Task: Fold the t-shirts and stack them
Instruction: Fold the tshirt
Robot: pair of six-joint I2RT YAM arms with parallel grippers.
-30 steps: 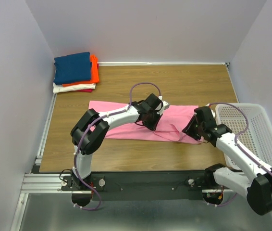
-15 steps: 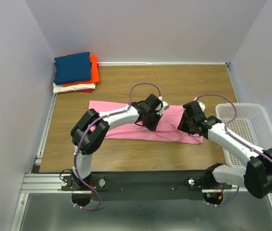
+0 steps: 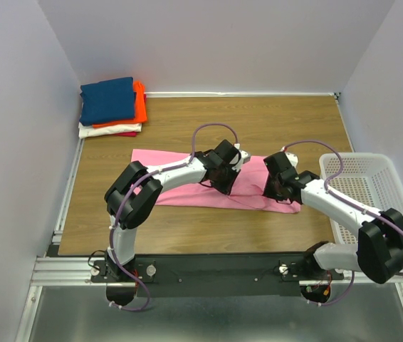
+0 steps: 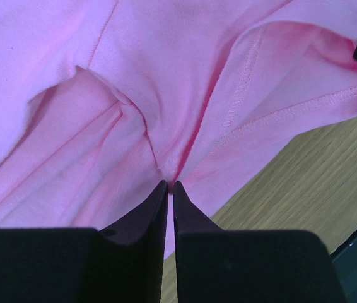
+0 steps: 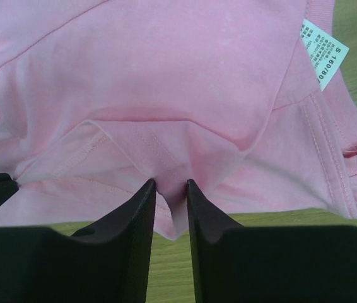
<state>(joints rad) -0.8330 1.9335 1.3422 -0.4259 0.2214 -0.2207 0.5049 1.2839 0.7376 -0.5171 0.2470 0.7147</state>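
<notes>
A pink t-shirt (image 3: pixel 164 176) lies folded into a long strip across the middle of the table. My left gripper (image 3: pixel 224 187) is at the strip's middle, on its near edge, shut on a fold of the pink cloth (image 4: pixel 166 76); the fingertips (image 4: pixel 169 184) meet on the pinched ridge. My right gripper (image 3: pixel 273 191) is at the strip's right end. Its jaws (image 5: pixel 171 183) are closing on a bunch of the pink hem (image 5: pixel 166 82), with a gap the width of the cloth. A folded stack (image 3: pixel 109 107) of navy, orange, white and red t-shirts sits at the back left corner.
A white mesh basket (image 3: pixel 372 191) stands at the right table edge, just right of the right arm. A size label (image 5: pixel 325 53) shows at the pink shirt's collar. Bare wood (image 3: pixel 258 121) lies behind the shirt, and grey walls enclose the table.
The right arm has shifted slightly left over the shirt's right end, and its jaws are closing on the hem. The left arm has not moved.
</notes>
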